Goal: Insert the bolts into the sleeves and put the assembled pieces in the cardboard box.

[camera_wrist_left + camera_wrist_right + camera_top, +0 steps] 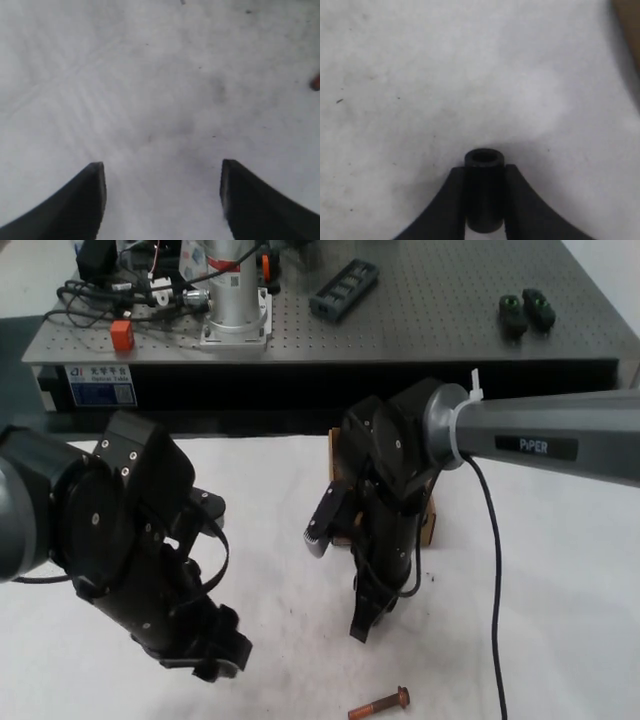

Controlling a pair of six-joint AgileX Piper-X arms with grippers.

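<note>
My right claw [485, 176] was clamped on a black sleeve [484, 200], one finger pressed against each side of it. The sleeve sat low and centre in the right wrist frame, its open bore turned toward my camera, with the white cloth [420, 75] behind it. I could not tell whether its far end touched the cloth. A brown strip of the cardboard box [626, 20] cut across the upper right corner of that frame.

My left claw [162, 172] was spread wide. Its two dark fingers [75, 205] stood in the lower corners of the left wrist frame, with cloth showing between them. At the right edge of that frame a reddish-brown tip of the bolt [315, 81] peeked in, well apart from both fingers.

In the high view the bolt lay flat on the cloth at the bottom edge, right of centre, below my right arm [540, 445], which came in from the right edge to the middle. The box sat at the centre, mostly hidden behind that arm's wrist. My left arm [110, 540] took up the lower left. Across the top ran a perforated metal bench [430, 330] carrying a black tray [343, 288] and an orange block [121, 335].
</note>
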